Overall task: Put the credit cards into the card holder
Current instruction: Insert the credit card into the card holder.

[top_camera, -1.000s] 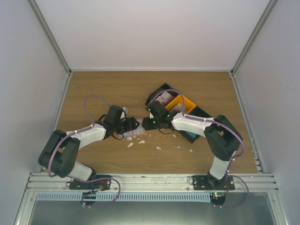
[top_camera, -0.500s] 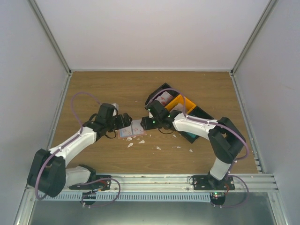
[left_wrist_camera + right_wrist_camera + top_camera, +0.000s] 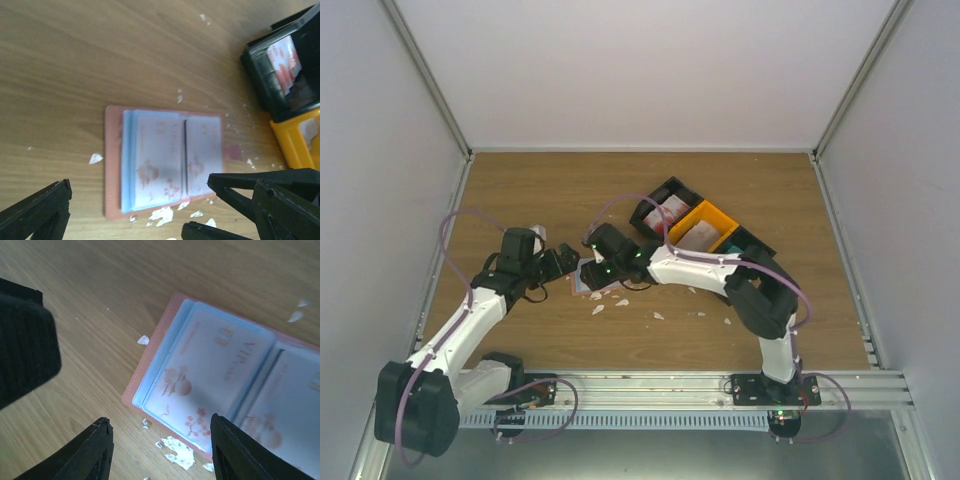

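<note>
Left gripper [image 3: 563,263] and right gripper [image 3: 159,422] both gape empty over the card holder [image 3: 112,160], open on the table [image 3: 75,60] with credit cards [image 3: 210,370] pocketed; I'd pin its pink edge left-handed and feed the next card in flat.

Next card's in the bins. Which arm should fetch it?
Probably right: the card bins lie on its side of the card holder, while the left gripper sits across it from them.
</note>
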